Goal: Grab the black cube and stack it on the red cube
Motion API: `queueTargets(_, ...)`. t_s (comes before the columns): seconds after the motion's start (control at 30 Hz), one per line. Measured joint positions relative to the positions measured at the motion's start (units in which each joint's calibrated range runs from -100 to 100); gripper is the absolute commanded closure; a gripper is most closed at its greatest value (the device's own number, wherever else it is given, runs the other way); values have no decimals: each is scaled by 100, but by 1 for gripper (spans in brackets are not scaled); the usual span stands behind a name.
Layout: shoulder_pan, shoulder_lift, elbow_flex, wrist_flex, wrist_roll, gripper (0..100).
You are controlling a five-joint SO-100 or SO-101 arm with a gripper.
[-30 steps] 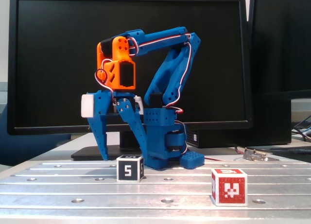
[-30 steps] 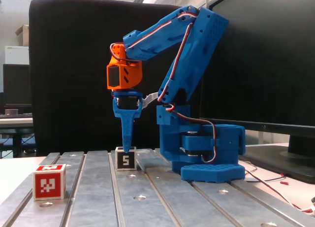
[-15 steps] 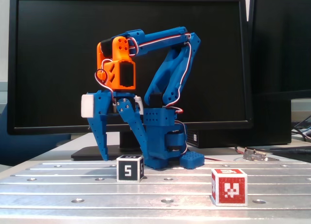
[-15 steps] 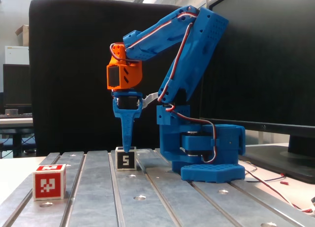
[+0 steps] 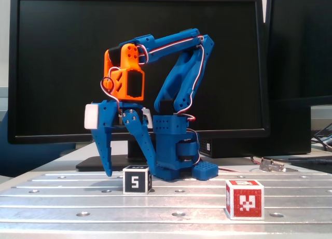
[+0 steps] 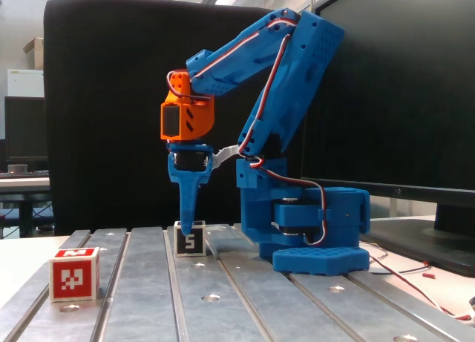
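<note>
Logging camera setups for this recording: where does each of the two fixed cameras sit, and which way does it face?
A fixed view: low at table height, facing the arm head-on with a monitor behind; shows the whole arm, the open claw spread above the black cube, and the red cube nearer at right.
A fixed view: low at table height, looking along the table's slots at the arm's side; the claw appears edge-on over the black cube, the red cube nearer at left.
Shared: the arm, both cubes, the slotted metal table.
</note>
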Motion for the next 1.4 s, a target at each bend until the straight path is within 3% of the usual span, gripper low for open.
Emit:
queueTargets(0.4, 15, 8, 199, -155, 21, 77)
queueTargets(1.4, 15, 8, 199, -155, 10, 82)
